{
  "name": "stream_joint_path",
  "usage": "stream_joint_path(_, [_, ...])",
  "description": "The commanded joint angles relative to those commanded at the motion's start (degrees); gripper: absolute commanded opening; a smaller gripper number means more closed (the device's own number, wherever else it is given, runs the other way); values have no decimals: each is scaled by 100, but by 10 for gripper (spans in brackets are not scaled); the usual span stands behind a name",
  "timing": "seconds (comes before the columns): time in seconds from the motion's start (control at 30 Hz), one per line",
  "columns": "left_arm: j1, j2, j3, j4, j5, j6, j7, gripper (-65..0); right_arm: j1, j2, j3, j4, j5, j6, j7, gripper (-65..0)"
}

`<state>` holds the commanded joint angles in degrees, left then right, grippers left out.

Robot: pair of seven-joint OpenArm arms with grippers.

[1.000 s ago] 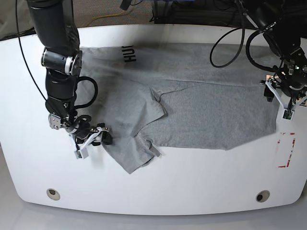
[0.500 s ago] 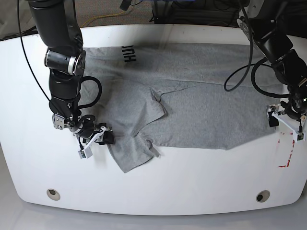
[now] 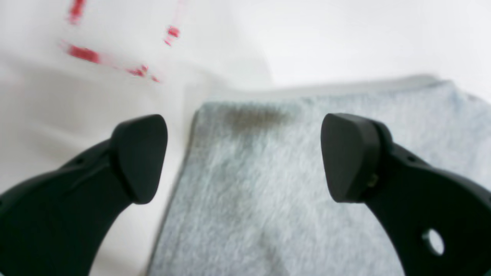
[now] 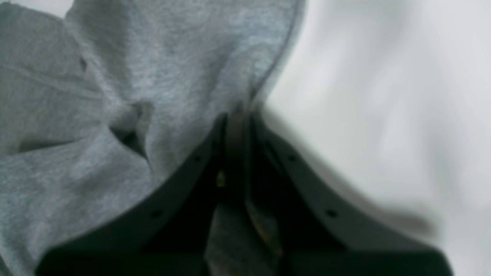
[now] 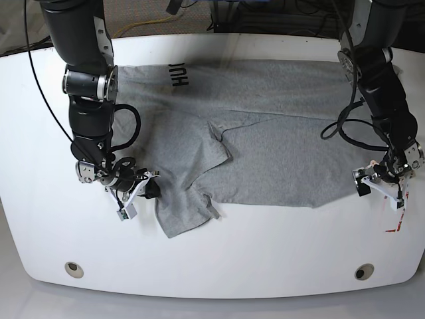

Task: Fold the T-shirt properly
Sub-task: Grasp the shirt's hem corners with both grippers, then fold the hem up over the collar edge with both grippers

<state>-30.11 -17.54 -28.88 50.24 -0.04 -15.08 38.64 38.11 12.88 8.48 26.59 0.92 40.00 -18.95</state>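
Observation:
The heather-grey T-shirt (image 5: 285, 146) lies spread across the white table (image 5: 219, 266), partly folded, with black letters "HU" (image 5: 179, 74) showing at the back left. My right gripper (image 5: 145, 193) is at the shirt's front-left flap. In the right wrist view it (image 4: 238, 119) is shut on the shirt's edge (image 4: 153, 76), with cloth bunched around the jaws. My left gripper (image 5: 380, 185) is at the shirt's front-right corner. In the left wrist view it (image 3: 245, 157) is open, with the shirt's corner (image 3: 276, 184) lying flat between the fingers (image 3: 140, 157).
Red tape marks (image 5: 396, 216) are on the table just right of the left gripper, and also show in the left wrist view (image 3: 82, 53). Two round fittings (image 5: 74, 268) (image 5: 362, 272) sit near the front edge. Cables (image 5: 219, 13) run behind the table.
My left gripper has moved forward along the shirt's right edge to its front corner. My right gripper has shifted slightly right, carrying the flap's edge with it.

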Motion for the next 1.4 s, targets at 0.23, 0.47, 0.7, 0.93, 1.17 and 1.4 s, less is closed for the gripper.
stream_joint_path(0.23, [-378,-229,237,-1389,-44,-9,-668,-51,0,0,0,0,18,0,0,-628])
stream_joint_path(0.47, [-431,-211,308,-1486,-44,-422,-782,-142,0,0,0,0,0,0,0,-628])
stream_joint_path(0.7, [-431,-9,308,-1451,-18,-747,-967,-531,9,0,0,18,-18,0,0,-628])
stream_joint_path(0.93, [-299,0,220,-651,-79,-782,-1125,-650,79,18,-9,246,-9,0,-378,-650])
stream_joint_path(1.17, [229,-18,369,721,-519,-782,-826,-650,-290,35,-9,2171,18,0,-1459,-650])
stream_joint_path(1.4, [905,-18,369,1802,-985,-782,-598,-650,-756,53,0,4026,18,0,-2611,-650])
